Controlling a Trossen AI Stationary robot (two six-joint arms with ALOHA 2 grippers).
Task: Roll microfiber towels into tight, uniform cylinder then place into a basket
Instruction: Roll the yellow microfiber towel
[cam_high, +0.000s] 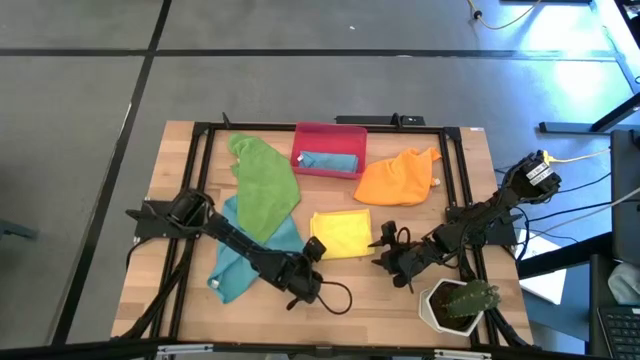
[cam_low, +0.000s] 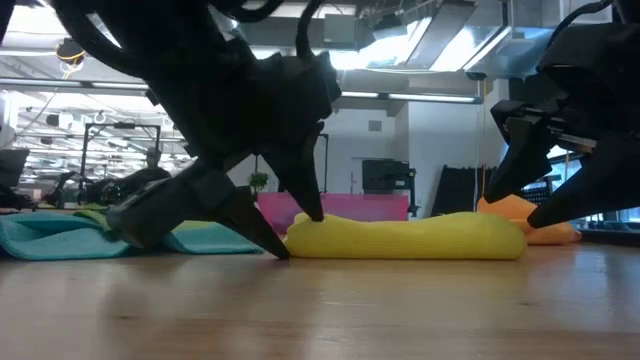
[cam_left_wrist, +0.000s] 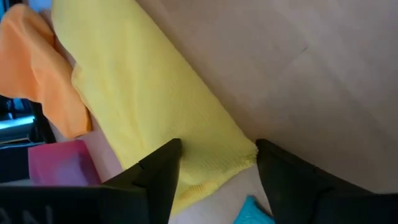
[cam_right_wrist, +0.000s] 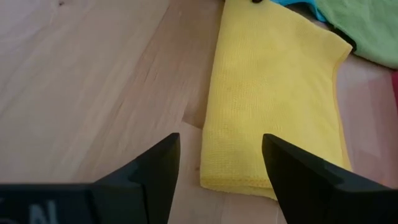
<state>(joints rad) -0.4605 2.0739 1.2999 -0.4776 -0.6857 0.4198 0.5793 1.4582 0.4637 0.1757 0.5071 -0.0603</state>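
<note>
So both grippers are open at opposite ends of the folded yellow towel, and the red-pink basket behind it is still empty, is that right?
Not quite: the basket is not empty. The high view shows a teal-blue towel inside it. The left gripper and right gripper do stand open at opposite ends of the yellow towel.

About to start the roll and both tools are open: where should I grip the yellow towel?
Likely the two corners of its near edge. The yellow towel lies flat, folded into a rectangle. The left tool straddles one corner and the right tool faces the other, so come in low from each side and pinch the folded edge.
</note>
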